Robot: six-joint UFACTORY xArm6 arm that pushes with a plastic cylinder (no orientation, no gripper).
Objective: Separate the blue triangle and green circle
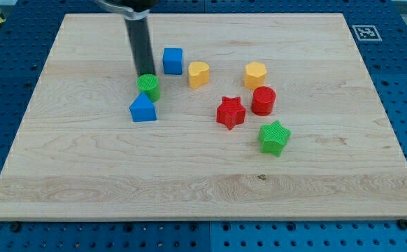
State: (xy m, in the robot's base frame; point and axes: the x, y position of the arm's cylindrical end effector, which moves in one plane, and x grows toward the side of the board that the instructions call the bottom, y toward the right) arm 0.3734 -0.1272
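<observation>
- Our tip (pixel 145 75) carries no hand, so nothing is grasped; it rests against the green circle (pixel 148 87) on that block's upper side.
- Just below the circle, the blue triangle (pixel 143 109) touches it or nearly so: in our judgement, separation is not yet achieved.
- Farther right, the blue cube (pixel 173 60) and yellow heart (pixel 198 73) sit apart.

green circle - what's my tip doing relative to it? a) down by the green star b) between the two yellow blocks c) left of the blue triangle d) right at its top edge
d: my tip ends right at the top edge of the green circle, which sits just above the blue triangle.
</observation>
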